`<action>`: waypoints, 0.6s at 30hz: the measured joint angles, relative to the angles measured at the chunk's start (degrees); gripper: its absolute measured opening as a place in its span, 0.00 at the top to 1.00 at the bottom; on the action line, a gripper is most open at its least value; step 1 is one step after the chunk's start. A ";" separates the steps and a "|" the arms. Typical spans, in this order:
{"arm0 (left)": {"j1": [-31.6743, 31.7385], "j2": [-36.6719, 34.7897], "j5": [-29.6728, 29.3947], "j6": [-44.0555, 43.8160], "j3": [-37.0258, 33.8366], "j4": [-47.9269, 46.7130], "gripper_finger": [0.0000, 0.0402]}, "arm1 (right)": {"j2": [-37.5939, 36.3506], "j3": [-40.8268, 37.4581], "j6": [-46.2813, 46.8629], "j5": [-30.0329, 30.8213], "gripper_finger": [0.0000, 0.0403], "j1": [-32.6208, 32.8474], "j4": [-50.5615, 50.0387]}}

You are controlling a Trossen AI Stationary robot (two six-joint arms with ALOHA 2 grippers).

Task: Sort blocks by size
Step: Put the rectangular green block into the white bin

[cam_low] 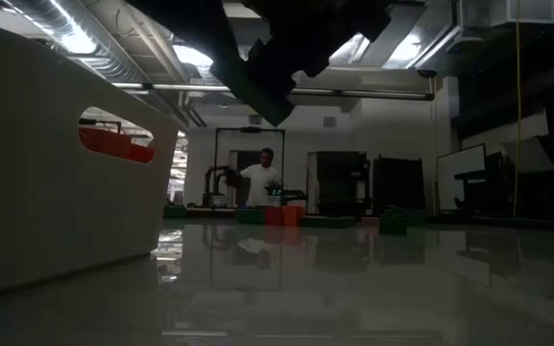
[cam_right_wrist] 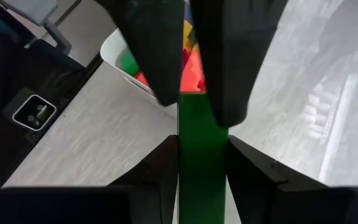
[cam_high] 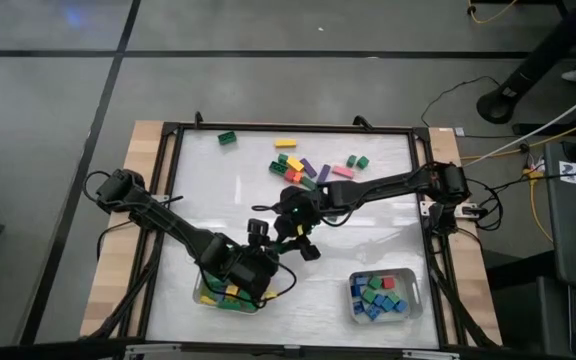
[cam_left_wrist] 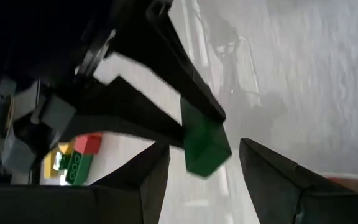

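Clamped lengthwise in the right tool (cam_right_wrist: 202,155), a long green block (cam_right_wrist: 201,168) points toward the left tray (cam_high: 206,298), over which the released left tool (cam_left_wrist: 204,180) hangs.

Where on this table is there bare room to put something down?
The near middle strip between the left tray and right tray is bare, and so is the far left stretch beside the lone green block. The far middle, around the loose blocks, is crowded.
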 joint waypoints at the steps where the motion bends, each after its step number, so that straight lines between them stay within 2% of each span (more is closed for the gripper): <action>1: 0.01 0.00 0.04 0.55 0.00 0.47 0.55 | 0.00 0.00 0.04 -0.26 0.69 0.00 0.07; 10: 0.02 0.00 1.68 4.32 0.00 0.39 0.57 | 0.00 0.00 0.24 -4.58 0.69 0.00 2.33; 14: 0.04 -0.02 1.62 5.54 0.00 0.41 0.67 | -0.02 0.00 0.24 -5.19 0.69 0.00 2.73; 18: 0.00 -0.02 1.46 5.78 0.00 0.39 0.81 | -0.02 0.00 0.22 -5.29 0.69 0.00 2.73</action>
